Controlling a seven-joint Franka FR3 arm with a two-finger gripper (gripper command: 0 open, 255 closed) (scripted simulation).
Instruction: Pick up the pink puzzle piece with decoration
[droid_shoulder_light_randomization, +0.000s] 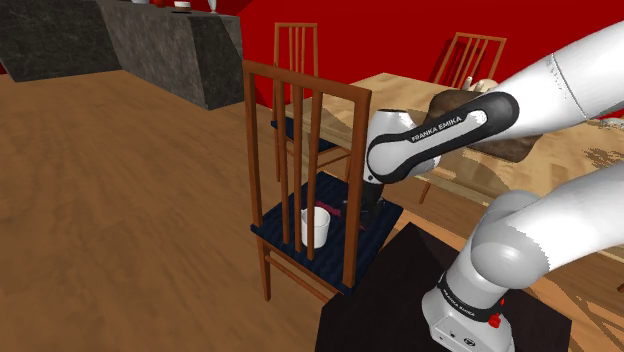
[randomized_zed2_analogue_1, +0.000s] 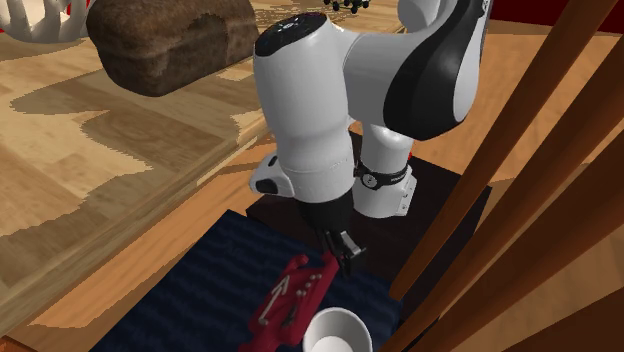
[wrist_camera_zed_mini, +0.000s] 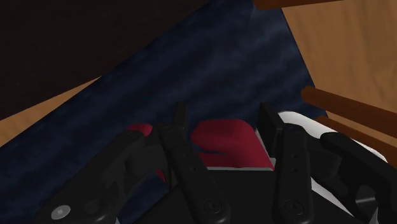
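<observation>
The puzzle piece is deep red-pink with white line decoration and lies flat on the dark blue chair seat. My black gripper is down at the seat, over the end of the piece nearest the stand. In the wrist view the end of the piece lies between the two fingertips, which stand apart and don't press on both its sides, so the gripper is still open. In the shoulder view the gripper sits low behind the chair's back slats, with a sliver of the piece beside it.
A white cup stands on the seat close to the piece, on the chair-back side. The wooden chair back rises right by the hand. Behind are a wooden table carrying a brown loaf, and the dark stand.
</observation>
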